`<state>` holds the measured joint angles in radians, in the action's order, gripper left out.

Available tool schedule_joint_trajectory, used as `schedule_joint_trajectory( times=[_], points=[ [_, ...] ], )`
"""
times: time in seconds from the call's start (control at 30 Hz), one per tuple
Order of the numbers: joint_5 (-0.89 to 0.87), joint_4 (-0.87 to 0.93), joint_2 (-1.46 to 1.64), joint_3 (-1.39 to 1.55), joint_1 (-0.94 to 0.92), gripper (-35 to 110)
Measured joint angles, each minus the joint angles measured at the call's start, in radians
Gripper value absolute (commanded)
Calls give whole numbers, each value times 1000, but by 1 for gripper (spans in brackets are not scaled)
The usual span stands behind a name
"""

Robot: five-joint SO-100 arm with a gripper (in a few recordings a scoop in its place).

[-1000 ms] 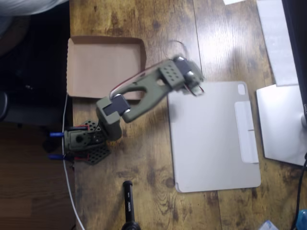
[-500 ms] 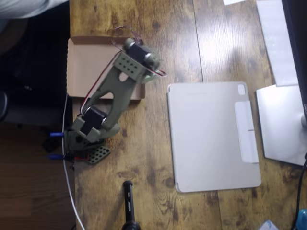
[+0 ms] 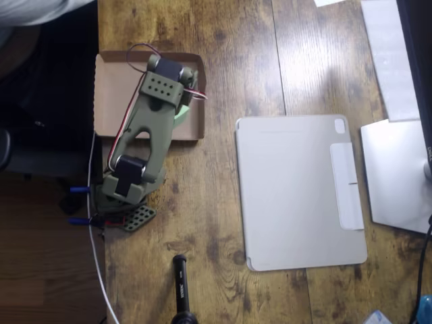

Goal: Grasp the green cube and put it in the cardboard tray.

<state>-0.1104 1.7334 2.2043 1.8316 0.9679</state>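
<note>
While the olive-green arm [image 3: 145, 138] leans over the cardboard tray [image 3: 115, 88] in the overhead view, we see a sliver of light green at its right flank, just inside the tray's right rim. We read that as the green cube [image 3: 181, 114]: pale, matte, plain, mostly covered by the arm's upper link, so we can't make out its full shape or whether it sits on the tray floor or hangs above it.

Gripper [image 3: 177, 101]: the head is over the tray's right half and the fingers are hidden under the wrist body. The jaws are parted, but we cannot tell whether they have the cube.

Tray: shallow, brown, square, low folded rims, lying at the table's left edge. Its left part is bare cardboard. Red and dark wires [image 3: 138, 50] loop from the wrist over the tray's top rim.

Around it:
- arm base [image 3: 121, 196] just below the tray, at the left table edge, with a perforated plate beside it
- white cable [image 3: 94, 223] running down along the left table edge
- grey tablet case [image 3: 300, 192] flat on the wooden table [image 3: 236, 54], right of the tray and apart from it
- white sheets or devices [image 3: 395, 169] at the right edge, too cropped to identify
- dark cylindrical object [image 3: 180, 287] at the bottom edge, unclear what it is

The arm itself blocks our sight of the cube.
</note>
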Motion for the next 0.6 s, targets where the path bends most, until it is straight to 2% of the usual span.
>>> schedule_joint_trajectory(
  times=[0.1, 0.23, 0.37, 0.47, 0.6],
  points=[
    [2, -14, 0, 0, 0, 35],
    [9, -32, -2, 0, -14, 34],
    [55, -32, -2, 0, -66, 24],
    [91, -32, -32, -20, -170, 9],
    [103, 14, -137, -72, -377, 7]
  ],
)
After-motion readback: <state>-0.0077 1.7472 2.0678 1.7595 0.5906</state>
